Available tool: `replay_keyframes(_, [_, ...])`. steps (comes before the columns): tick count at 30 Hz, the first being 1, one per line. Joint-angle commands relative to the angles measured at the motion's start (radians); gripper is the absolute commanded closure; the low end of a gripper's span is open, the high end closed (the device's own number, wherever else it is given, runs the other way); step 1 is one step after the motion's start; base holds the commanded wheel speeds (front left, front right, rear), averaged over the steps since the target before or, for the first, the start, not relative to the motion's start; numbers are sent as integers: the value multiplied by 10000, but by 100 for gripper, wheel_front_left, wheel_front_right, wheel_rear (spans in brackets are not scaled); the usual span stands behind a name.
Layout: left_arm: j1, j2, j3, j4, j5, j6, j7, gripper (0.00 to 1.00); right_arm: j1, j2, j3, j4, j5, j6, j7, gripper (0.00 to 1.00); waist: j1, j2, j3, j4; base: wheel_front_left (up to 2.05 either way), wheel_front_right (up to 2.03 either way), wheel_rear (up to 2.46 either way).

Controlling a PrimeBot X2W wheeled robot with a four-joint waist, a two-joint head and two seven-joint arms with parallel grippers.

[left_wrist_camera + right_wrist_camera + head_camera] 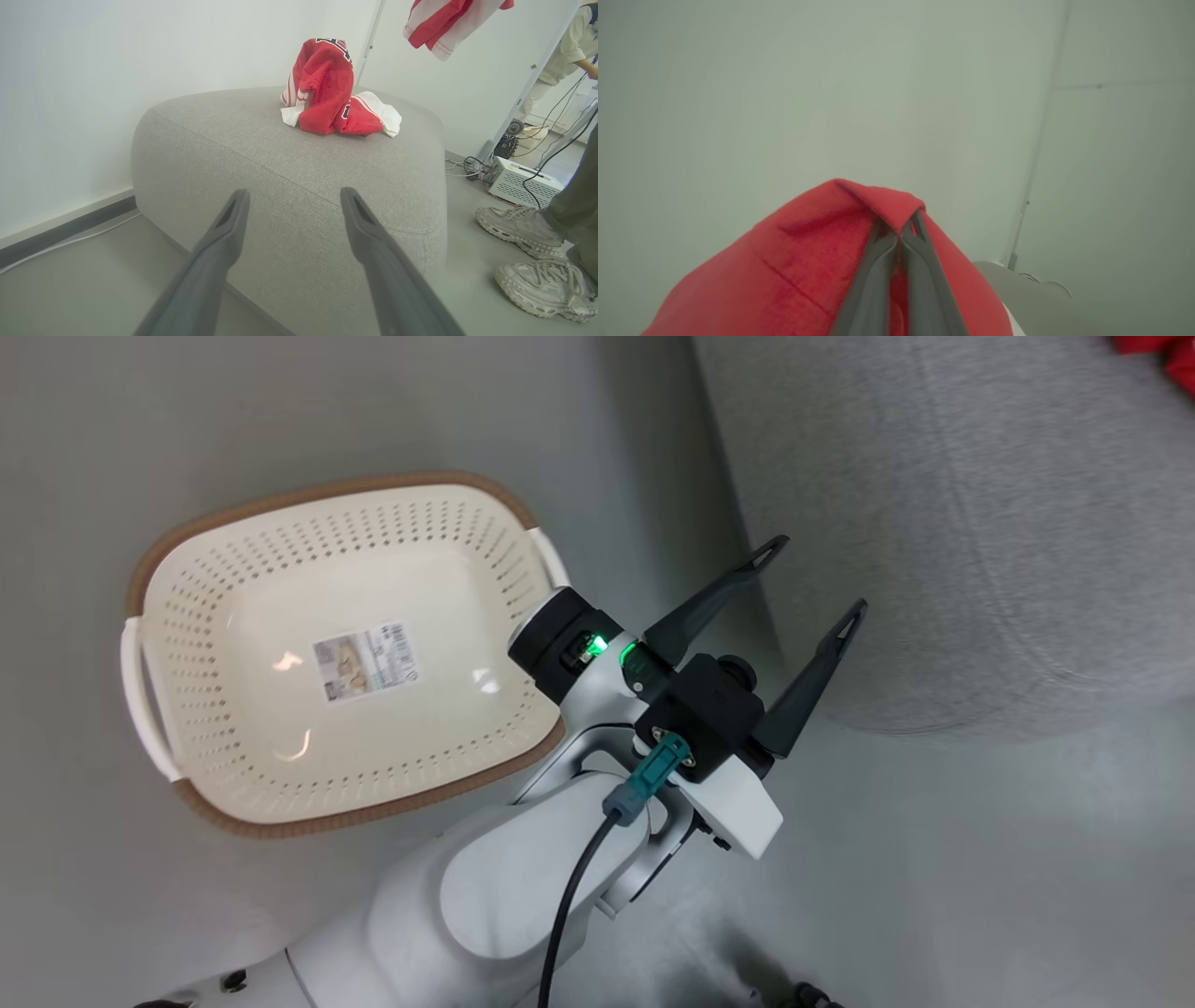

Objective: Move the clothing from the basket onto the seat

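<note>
In the head view the basket (327, 497) lies bare at the left. The left gripper (814, 579) hovers with its jaws spread, holding nothing, by the near edge of the seat (934, 504).

In the left wrist view a heap of clothing (327, 98) sits on the seat's far side, peaked, with no clear axis. Another garment (439, 23) hangs above right.

In the right wrist view the right gripper (901, 235) is clenched on a fold of red cloth. The fabric looks soft, light and limp, so it is best pinched at a bunched fold, and its long axis likely hangs straight down.

Top edge cuts off the hanging clothing (435, 25)
</note>
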Motion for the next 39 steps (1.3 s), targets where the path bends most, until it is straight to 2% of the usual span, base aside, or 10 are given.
replay_keyframes(1, [-276,-76,97,-335,-48,102,-49,0,-26,-663,-127,-23,-113,40,-57,100,0,0,398,431,0,0,0])
replay_keyframes(10, [-241,-76,-353,-599,-162,491,-49,0,-1608,-1391,-1103,1471,-6,40,-57,100,0,0,1099,1217,0,0,0])
replay_keyframes(18, [-113,-76,-639,-815,-244,686,-49,0,-2661,-1163,-1464,2480,-116,40,-57,100,0,0,1477,1742,0,0,0])
replay_keyframes(24, [53,-76,-641,-925,-333,813,-49,0,-2543,-299,244,3015,1300,40,139,100,0,0,1473,1911,0,0,0])
replay_keyframes(29, [128,-76,-610,-922,-343,812,-49,0,-1631,-301,1877,2510,2929,40,313,100,0,0,1348,1990,0,0,0])
replay_keyframes(35, [290,-76,-489,-1012,-413,791,-49,0,-415,-449,3279,2180,4179,40,216,100,0,0,1030,2055,0,0,0])
replay_keyframes(36, [365,-76,-429,-1026,-427,765,-49,0,22,-488,3752,1985,4726,40,198,71,0,0,883,2066,0,0,0])
replay_keyframes(37, [395,-76,-398,-1031,-422,751,-49,0,234,-552,4002,1879,4902,40,162,53,0,0,808,2074,0,0,0])
replay_keyframes(38, [425,-76,-359,-1042,-414,741,-49,0,427,-581,4196,1781,5118,40,120,9,0,0,719,2085,0,0,0])
replay_keyframes(39, [459,-76,-313,-1060,-399,736,-49,0,611,-606,4367,1686,5332,40,81,0,0,0,620,2099,0,0,0])
